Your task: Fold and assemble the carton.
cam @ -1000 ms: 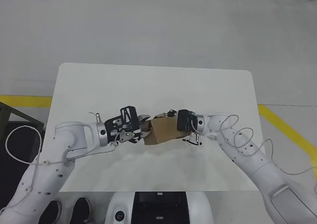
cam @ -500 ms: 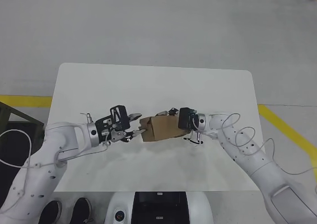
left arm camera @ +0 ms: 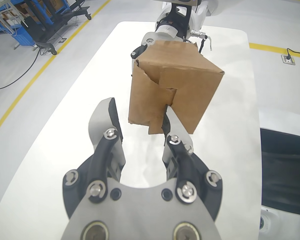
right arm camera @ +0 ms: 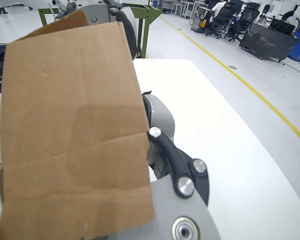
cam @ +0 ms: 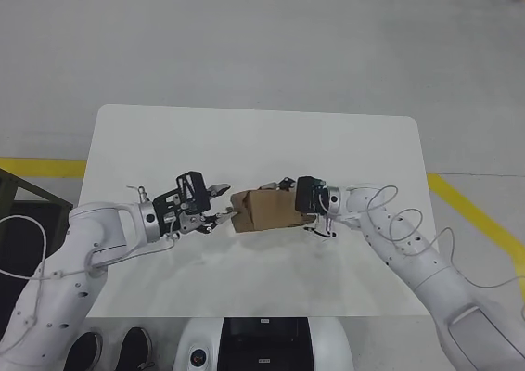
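The right tool pinched one end of the brown carton, holding it above the middle of the bench. The left tool stood spread at the opposite end, one fingertip touching the folded flaps.

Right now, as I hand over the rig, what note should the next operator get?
Left claw: open, one fingertip at the flap seam on the near end of the carton.
Right claw: shut on the carton's far end, holding it over the table.
Done: body squared, near-end flaps folded in.
Left: probably press those flaps flush; far end is hidden, so check it.
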You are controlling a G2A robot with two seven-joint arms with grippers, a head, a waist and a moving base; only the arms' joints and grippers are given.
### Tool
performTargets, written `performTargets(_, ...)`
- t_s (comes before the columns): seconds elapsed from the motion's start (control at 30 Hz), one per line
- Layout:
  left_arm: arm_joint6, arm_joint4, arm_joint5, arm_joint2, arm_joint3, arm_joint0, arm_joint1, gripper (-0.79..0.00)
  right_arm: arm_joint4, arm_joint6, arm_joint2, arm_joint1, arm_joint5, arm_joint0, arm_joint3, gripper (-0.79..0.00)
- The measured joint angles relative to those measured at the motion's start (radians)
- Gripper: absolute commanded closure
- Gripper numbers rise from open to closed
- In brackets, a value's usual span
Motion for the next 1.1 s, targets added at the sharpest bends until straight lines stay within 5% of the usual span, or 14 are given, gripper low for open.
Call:
performTargets(0.47,0.013,0.001,0.006,-0.035,0.002,0.025,0.004,-0.409,-0.005,-0.01,0.007,0.001,0.002,-0.001,0.009,0.0)
performTargets(1.1,-0.072,0.082,0.126,0.093,-0.053,-0.034,-0.012,-0.409,-0.012,0.005,0.001,-0.002,0.003,-0.009,-0.017,0.0)
